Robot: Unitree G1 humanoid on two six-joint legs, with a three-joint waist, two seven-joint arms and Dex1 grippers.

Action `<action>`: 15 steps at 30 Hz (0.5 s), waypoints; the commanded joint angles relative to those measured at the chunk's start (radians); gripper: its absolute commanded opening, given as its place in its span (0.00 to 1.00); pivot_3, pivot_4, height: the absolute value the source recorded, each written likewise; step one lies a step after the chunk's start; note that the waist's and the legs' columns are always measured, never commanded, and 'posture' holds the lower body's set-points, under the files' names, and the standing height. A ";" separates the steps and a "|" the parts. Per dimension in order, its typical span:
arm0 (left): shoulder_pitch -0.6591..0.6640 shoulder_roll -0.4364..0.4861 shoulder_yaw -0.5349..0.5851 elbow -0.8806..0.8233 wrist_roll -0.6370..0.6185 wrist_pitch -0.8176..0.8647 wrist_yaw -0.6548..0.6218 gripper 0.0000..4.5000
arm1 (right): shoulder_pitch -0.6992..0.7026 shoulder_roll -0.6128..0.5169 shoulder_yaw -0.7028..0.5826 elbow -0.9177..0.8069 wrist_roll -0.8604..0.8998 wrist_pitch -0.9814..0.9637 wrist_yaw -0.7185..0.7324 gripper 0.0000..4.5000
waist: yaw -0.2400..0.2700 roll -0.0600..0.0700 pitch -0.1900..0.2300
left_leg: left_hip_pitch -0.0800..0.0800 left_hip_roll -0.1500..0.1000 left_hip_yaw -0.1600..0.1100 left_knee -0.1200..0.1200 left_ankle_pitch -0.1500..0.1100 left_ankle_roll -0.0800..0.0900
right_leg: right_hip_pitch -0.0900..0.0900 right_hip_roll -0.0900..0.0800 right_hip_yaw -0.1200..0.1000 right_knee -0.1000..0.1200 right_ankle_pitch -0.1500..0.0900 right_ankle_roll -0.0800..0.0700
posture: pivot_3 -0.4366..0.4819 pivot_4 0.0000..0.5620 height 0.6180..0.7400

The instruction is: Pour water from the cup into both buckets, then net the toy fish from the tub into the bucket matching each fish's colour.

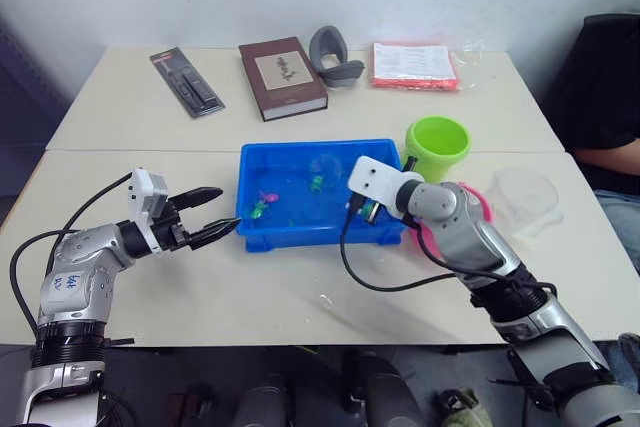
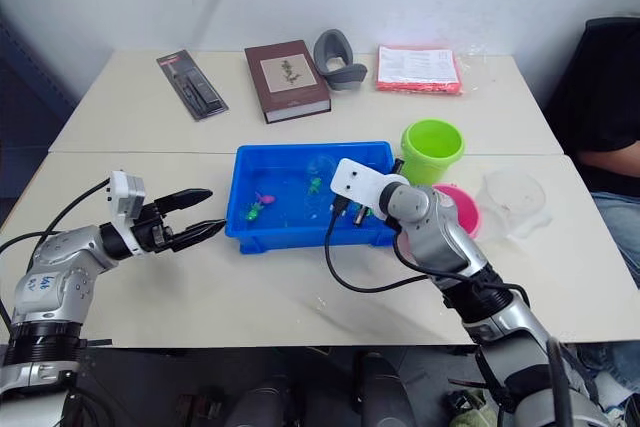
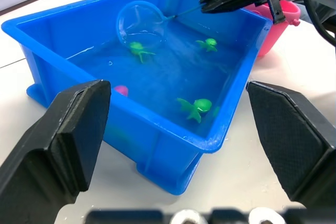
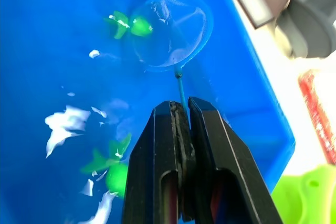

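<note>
Head view: the right hand [image 2: 352,209] reaches over the near right corner of the blue tub [image 2: 240,230], which sits mid-tabletop [image 2: 280,287]; the lime green bucket [image 2: 433,150] and pink bucket [image 2: 462,209] stand just beside the tub's right end, and the clear cup [image 2: 515,197] rests farther right. The left hand [image 2: 200,213], fingers parted and holding nothing, hovers off the tub's left end. Left wrist view: rigid, glossy tub walls hold shallow water; a green toy fish [image 3: 139,50] lies at the net [image 3: 140,23] ring, and a pink fish [image 3: 121,91] is part-hidden by the near wall. Right wrist view: the fingers are clamped on the net's thin stick; the ring [image 4: 172,30] is submerged beside a green fish [image 4: 128,25]. Judged risks: the slender stick may twist in the pinch, the slick fish may slide off the shallow mesh, and lifting may drip water.
</note>
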 commanded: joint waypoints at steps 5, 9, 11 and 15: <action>-0.008 0.001 0.009 -0.037 -0.016 0.006 0.001 0.99 | -0.040 0.063 0.016 -0.017 -0.002 -0.030 0.024 0.00 | 0.005 0.000 0.000 | 0.000 0.000 0.000 0.000 0.000 0.000 | 0.000 0.000 0.000 0.000 0.000 0.000 | 0.48 0.27 1.00; -0.007 0.000 0.009 -0.044 -0.017 0.011 0.003 0.99 | -0.054 0.093 0.036 0.017 -0.010 -0.037 0.029 0.00 | 0.005 0.000 0.000 | 0.000 0.000 0.000 0.000 0.000 0.000 | 0.000 0.000 0.000 0.000 0.000 0.000 | 0.48 0.27 1.00; -0.006 0.000 0.009 -0.047 -0.017 0.014 0.005 0.99 | -0.065 0.118 0.047 0.043 -0.006 -0.042 0.029 0.00 | 0.004 0.000 0.000 | 0.000 0.000 0.000 0.000 0.000 0.000 | 0.000 0.000 0.000 0.000 0.000 0.000 | 0.48 0.27 1.00; -0.001 -0.001 0.011 -0.058 -0.019 0.020 0.009 0.99 | -0.079 0.146 0.058 0.082 -0.006 -0.051 0.035 0.00 | 0.004 0.000 0.000 | 0.000 0.000 0.000 0.000 0.000 0.000 | 0.000 0.000 0.000 0.000 0.000 0.000 | 0.48 0.27 1.00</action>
